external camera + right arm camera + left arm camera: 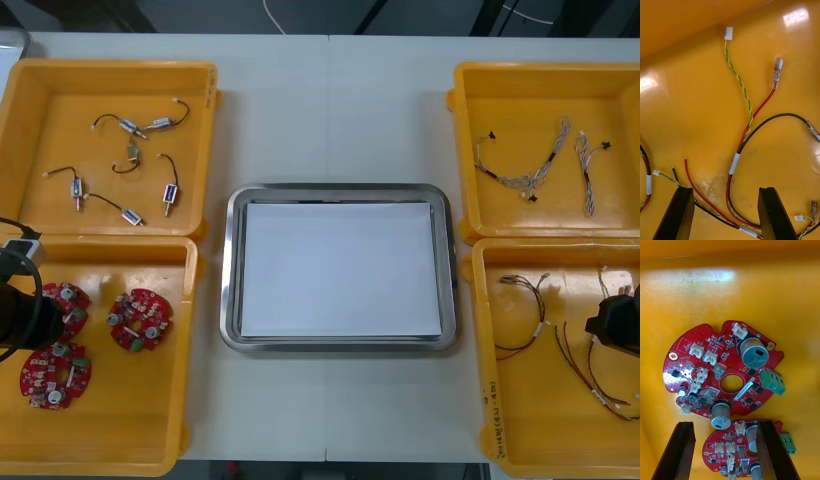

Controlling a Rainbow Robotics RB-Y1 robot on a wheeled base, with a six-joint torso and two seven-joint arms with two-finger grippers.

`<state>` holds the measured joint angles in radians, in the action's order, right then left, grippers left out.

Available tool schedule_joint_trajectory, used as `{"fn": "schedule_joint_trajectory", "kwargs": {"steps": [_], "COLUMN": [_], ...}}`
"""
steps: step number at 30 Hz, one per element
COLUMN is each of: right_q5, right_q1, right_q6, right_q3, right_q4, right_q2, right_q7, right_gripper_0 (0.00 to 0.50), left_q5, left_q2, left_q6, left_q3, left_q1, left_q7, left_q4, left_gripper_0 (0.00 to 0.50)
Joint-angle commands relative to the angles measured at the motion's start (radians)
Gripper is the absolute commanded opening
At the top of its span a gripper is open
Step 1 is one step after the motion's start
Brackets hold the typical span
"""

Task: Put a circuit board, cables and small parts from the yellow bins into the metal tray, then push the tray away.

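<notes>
The left gripper point(725, 423) hangs low in the near left yellow bin point(188, 350) with its black fingers spread wide. A round red circuit board point(732, 452) lies flat on the bin floor between them, and one finger hides the edge that carries its green connector. That straddle reads as the set-up for a pinch across the board, though nothing is gripped yet. A second circuit board point(722, 369) lies just past the fingertips, very near the first, so closing will probably call for care not to drag it along. The right gripper point(725, 189) is down in the near right yellow bin point(478, 350), its fingers likewise apart. The red and yellow cables point(733, 163) run across the floor between them. A white band binds these strands, so I judge they would lift as one bundle, with the loose ends trailing and liable to catch a neighbouring cable point(647, 180). Between the two pairs of bins sits the metal tray point(232, 270), white inside with nothing in it, which puts the task at its first picks. The small metal parts point(130, 130) in the far left yellow bin point(210, 100) lie untouched. So do the twisted cables point(530, 170) in the far right yellow bin point(452, 100).
</notes>
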<state>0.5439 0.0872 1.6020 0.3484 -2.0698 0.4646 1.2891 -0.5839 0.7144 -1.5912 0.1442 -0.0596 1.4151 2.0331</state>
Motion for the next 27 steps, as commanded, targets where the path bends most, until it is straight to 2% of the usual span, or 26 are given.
{"fn": "schedule_joint_trajectory", "kwargs": {"steps": [1, 7, 13, 27], "right_q5": [-0.002, 0.002, 0.002, -0.012], "right_q1": [0.013, 0.013, 0.011, 0.011], "right_q6": [-0.010, -0.010, -0.016, -0.091], "right_q3": [-0.014, -0.014, -0.016, -0.045], "right_q4": [-0.001, 0.017, 0.030, 0.096], "right_q2": [-0.011, -0.011, -0.011, -0.011], "right_q7": [-0.036, -0.036, -0.037, -0.039], "right_gripper_0": [0.491, 0.491, 0.491, 0.490], "left_q5": [0.015, 0.016, 0.050, 0.041], "left_q2": [-0.010, -0.010, -0.010, -0.010], "left_q6": [0.033, 0.053, 0.073, 0.073], "left_q3": [-0.014, -0.017, -0.045, -0.058], "left_q1": [-0.028, -0.028, -0.028, -0.039], "left_q7": [-0.090, -0.091, -0.097, -0.099], "left_q4": [-0.019, -0.033, -0.039, -0.039], "left_gripper_0": [0.475, 0.475, 0.475, 0.475]}}
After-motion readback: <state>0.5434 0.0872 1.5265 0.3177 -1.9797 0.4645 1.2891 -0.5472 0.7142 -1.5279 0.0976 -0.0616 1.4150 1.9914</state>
